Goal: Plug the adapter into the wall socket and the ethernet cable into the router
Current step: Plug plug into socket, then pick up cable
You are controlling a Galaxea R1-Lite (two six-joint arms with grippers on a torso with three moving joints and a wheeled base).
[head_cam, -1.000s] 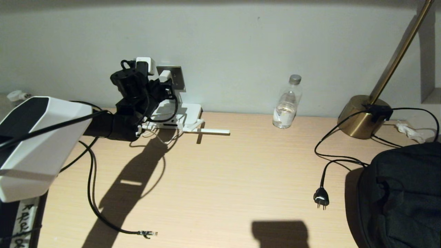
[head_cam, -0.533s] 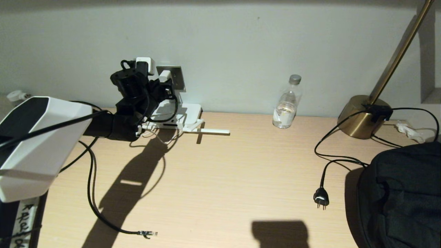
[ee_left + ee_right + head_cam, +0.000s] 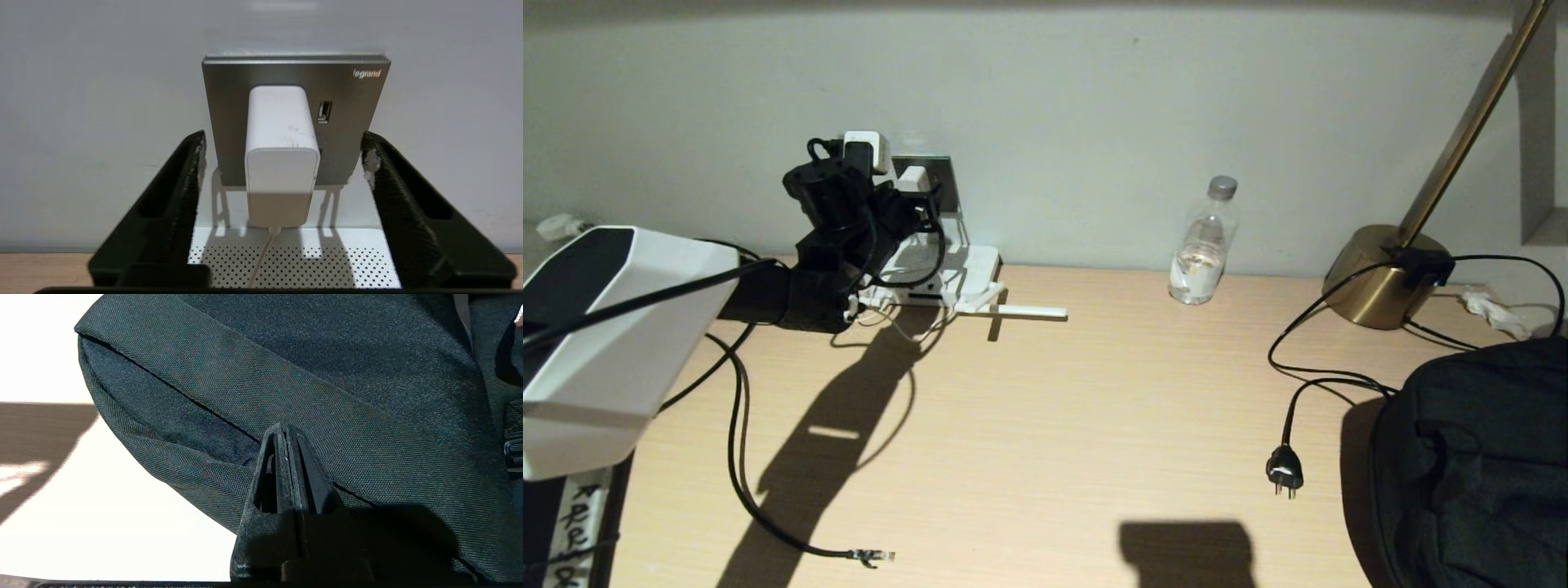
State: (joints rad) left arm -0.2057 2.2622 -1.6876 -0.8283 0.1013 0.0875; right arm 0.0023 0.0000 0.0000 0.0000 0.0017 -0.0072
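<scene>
Adapter (image 3: pixel 282 155) seated in wall socket (image 3: pixel 355 134), white block upright against the grey plate, thin cord (image 3: pixel 261 257) dropping from its lower face toward router (image 3: pixel 294 261). Left gripper (image 3: pixel 282 163) released: fingers (image 3: pixel 179 192) spread wide on either side of adapter, clear gaps on both sides, no contact. USB slot (image 3: pixel 324 112) visible just beside adapter on the plate.

In head view, left gripper (image 3: pixel 907 192) raised at wall socket (image 3: pixel 941 184) at the back of desk (image 3: pixel 1094 425), adapter (image 3: pixel 915 178) white against the plate. Router (image 3: pixel 976 269) flat on desk directly below socket, touching the wall, one antenna (image 3: pixel 1023 311) lying out along the desk to the right. Ethernet cable (image 3: pixel 737 425) looping from behind the left arm across the near-left desk, clear clip plug (image 3: pixel 874 556) lying free on the wood, well apart from router.

Right gripper (image 3: pixel 286 465) clenched, fingers pressed together, empty, parked just above dark bag (image 3: pixel 327 396); bag (image 3: pixel 1478 457) at the near-right desk corner in head view.

Elsewhere on desk: water bottle (image 3: pixel 1205 242) upright near the wall, brass lamp base (image 3: pixel 1384 278) at far right, black two-pin plug (image 3: pixel 1284 471) lying loose on its cord to the left of the bag.
</scene>
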